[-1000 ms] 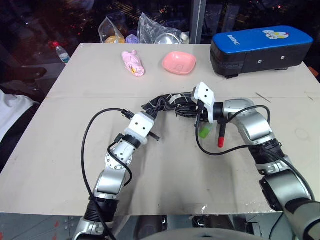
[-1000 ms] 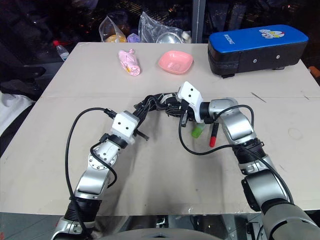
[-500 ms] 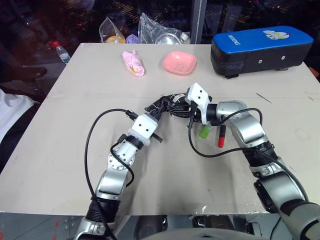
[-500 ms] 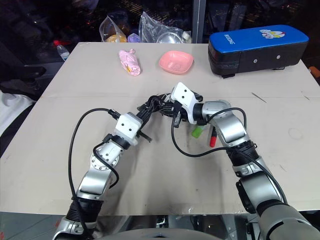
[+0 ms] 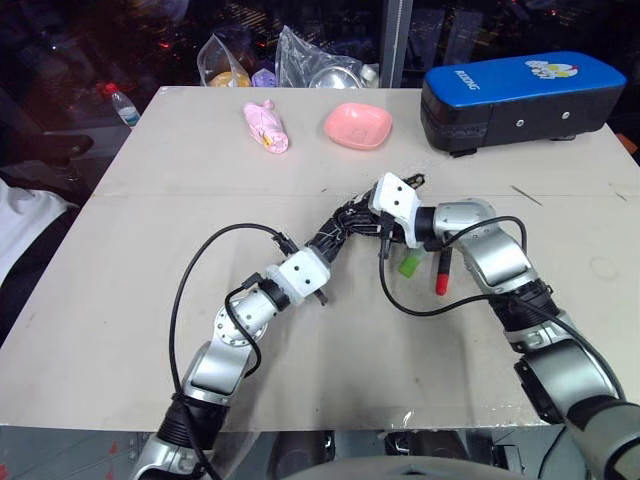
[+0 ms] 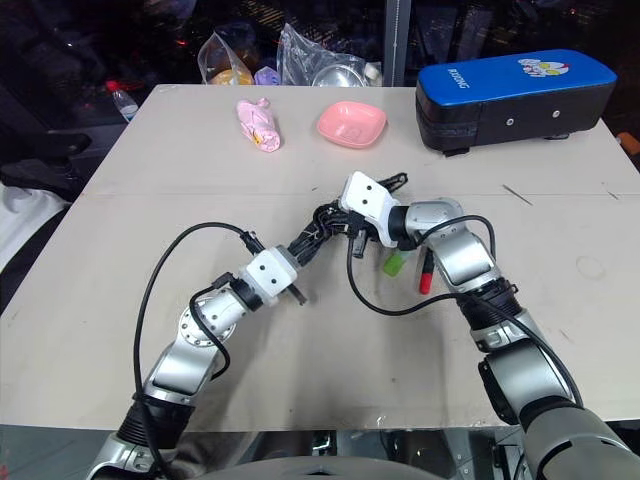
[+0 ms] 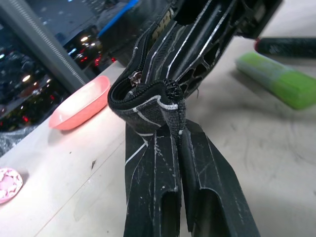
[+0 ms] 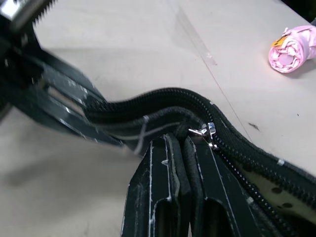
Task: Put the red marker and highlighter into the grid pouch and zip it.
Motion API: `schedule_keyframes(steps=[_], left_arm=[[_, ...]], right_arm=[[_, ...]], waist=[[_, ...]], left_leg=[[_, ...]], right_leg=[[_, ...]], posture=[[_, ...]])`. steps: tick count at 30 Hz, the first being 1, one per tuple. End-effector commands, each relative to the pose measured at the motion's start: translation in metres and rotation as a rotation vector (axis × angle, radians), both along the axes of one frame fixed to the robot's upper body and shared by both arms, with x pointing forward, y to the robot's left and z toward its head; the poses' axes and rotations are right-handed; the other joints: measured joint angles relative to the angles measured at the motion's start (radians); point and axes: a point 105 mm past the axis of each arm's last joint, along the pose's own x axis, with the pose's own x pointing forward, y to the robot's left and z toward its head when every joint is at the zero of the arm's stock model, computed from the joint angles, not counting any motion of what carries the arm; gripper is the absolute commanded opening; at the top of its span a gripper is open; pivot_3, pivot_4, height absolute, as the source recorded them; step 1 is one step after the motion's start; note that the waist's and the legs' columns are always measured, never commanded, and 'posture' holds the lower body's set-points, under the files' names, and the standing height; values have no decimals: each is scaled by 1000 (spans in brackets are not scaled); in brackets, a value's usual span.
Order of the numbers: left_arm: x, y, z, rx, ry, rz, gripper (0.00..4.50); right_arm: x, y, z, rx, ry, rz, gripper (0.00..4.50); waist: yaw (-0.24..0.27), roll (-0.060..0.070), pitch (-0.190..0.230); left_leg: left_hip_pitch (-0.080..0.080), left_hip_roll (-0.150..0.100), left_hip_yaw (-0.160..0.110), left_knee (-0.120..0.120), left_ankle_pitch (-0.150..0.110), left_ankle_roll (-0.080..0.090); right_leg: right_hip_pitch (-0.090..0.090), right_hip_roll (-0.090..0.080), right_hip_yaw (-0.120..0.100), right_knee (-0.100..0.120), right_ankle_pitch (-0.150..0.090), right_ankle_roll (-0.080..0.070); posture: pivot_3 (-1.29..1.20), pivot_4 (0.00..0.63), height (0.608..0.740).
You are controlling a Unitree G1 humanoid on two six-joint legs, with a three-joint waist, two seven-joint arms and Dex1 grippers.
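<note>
Seen from the left eye: grid pouch (image 5: 345, 222) lifted off the bench (image 5: 140, 300) near its middle, stretched between two pincers; left pincer (image 5: 325, 252) clamped shut on the nearer end of the pouch, right pincer (image 5: 372, 224) clamped shut on its edge part-way along, close to the zipper. Just beside the right arm, lying on the bench: highlighter (image 5: 409, 264) and red marker (image 5: 442, 272), side by side, both outside the pouch, marker to the robot's right of the highlighter with its red end nearer the robot. At the far edge: pink bowl (image 5: 357, 125), pink wrapped bundle (image 5: 266, 127), blue-and-black case (image 5: 520, 98), all well apart from the pouch. From the right eye: same layout, pouch held as a narrow dark band between the two pincers. From the left wrist: black fingers (image 7: 148, 182) pressed together on a folded corner of the pouch fabric, zipper teeth curling over the fingertips and a small metal pull near the fold; highlighter and the dark barrel of the marker visible beyond on the bench, pink bowl farther off. From the right wrist: fingers (image 8: 163, 192) closed on the pouch edge right beside the silver zipper pull (image 8: 208, 132), zipper track running away along the pouch; other pincer gripping one end; pink bundle in the background.
</note>
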Motion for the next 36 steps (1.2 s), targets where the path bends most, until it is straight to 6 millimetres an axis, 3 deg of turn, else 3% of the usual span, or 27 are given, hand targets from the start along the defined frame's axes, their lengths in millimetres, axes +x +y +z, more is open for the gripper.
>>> schedule_keyframes(steps=[1,12,21,25,31,36], left_arm=[[-6,-5,8,27,-56,-50,0],[-4,-5,1,67,-58,-67,0],[-3,-4,1,58,-55,-65,0],[2,3,4,3,-49,-11,0],[4,7,6,-12,-50,8,0],[3,8,6,-10,-47,5,0]], right_arm=[[-5,7,10,-30,-86,72,59],[-21,8,7,-131,-259,233,59],[-9,9,13,-131,-308,159,59],[-11,1,16,-100,-212,149,1358],[-26,-20,22,-35,-88,138,4342],[-24,-48,32,32,14,35,4342]], waist=[[0,0,0],[1,0,0],[1,0,0],[3,0,0],[4,0,0],[3,0,0]], left_leg=[[0,0,0,0,0,0],[0,0,0,0,0,0],[0,0,1,0,0,0],[0,0,1,0,0,0],[0,0,0,0,0,0],[0,0,0,0,0,1]], right_leg=[[0,0,0,0,0,0],[0,0,0,0,0,0],[0,0,0,0,0,0],[0,0,0,0,0,0],[0,0,0,0,0,0],[0,-1,0,0,0,0]], posture=[[0,150,740],[0,150,740],[0,150,740],[0,150,740],[0,150,740],[0,150,740]])
